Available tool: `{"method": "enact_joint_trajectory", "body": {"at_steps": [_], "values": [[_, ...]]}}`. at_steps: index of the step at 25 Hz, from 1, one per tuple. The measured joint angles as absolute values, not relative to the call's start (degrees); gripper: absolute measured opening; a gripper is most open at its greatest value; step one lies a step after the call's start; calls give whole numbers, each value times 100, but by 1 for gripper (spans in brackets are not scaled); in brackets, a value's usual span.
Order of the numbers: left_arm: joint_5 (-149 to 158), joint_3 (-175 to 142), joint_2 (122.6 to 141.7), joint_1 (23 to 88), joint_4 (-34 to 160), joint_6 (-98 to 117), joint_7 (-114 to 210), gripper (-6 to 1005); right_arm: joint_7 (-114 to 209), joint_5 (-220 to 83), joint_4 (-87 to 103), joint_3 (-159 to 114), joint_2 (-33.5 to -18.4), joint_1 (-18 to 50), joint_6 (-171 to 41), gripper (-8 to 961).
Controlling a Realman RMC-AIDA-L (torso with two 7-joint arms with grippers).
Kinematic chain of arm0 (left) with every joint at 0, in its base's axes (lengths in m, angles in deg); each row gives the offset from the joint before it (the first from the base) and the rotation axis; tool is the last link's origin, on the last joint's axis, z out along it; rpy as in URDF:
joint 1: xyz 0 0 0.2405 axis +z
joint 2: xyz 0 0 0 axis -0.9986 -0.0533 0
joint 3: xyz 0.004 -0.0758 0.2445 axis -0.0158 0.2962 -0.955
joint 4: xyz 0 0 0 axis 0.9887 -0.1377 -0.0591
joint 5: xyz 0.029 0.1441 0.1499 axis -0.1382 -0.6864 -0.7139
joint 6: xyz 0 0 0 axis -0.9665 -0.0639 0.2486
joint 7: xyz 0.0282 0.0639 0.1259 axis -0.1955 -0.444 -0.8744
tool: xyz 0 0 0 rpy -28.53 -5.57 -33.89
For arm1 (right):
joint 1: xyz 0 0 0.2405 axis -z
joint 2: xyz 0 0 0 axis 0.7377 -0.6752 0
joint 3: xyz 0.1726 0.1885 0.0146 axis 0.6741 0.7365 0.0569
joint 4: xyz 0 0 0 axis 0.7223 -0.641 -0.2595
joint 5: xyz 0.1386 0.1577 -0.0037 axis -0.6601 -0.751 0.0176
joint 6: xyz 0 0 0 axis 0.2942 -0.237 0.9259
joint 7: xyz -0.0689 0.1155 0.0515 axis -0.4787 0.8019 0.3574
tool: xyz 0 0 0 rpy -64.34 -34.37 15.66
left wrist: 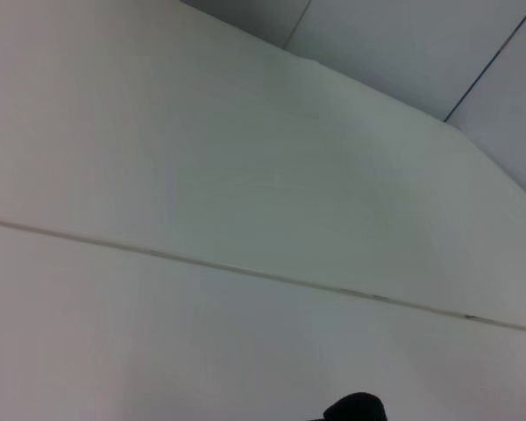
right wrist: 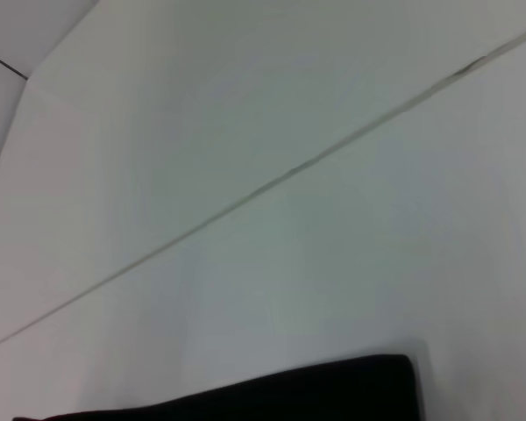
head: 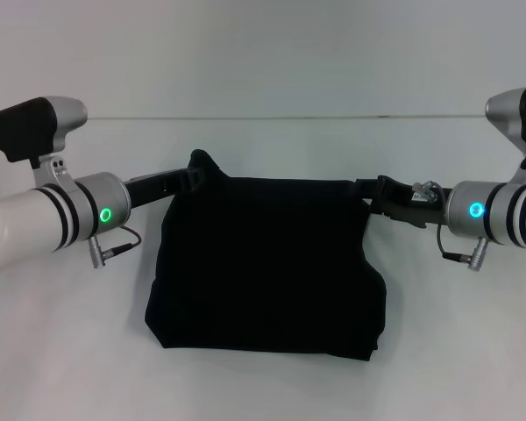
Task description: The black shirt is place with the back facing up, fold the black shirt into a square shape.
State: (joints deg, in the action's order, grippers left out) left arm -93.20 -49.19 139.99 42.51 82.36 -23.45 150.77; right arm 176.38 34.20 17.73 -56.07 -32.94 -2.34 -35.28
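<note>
Black shirt (head: 267, 263) folded, long axis left-right, left hand clamped on far left corner, right hand opening at far right corner

White table (head: 263, 386) carries everything, plain matte top. 1 item lies directly on it: black shirt (head: 267, 263), folded to rough rectangle, centred, far edge bunched up at left corner. Faint seam line runs across surface in both wrist views, possibly where table meets wall. Rest of top bare around shirt on near, left, right sides.
</note>
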Motion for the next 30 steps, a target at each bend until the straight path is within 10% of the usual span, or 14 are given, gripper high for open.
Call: {"method": "enact_joint_trajectory", "body": {"at_steps": [15,30], "values": [[-9320,-4933,14052,4233,8229,-2563,15091,69,17646,3415,1761,-5570,-3306,-212,-3477,532],[-9320,-4955,14044,4227,8260,-2595,15086,70,17637,3411,1928,-5568,-3286,-120,-3329,68]]}}
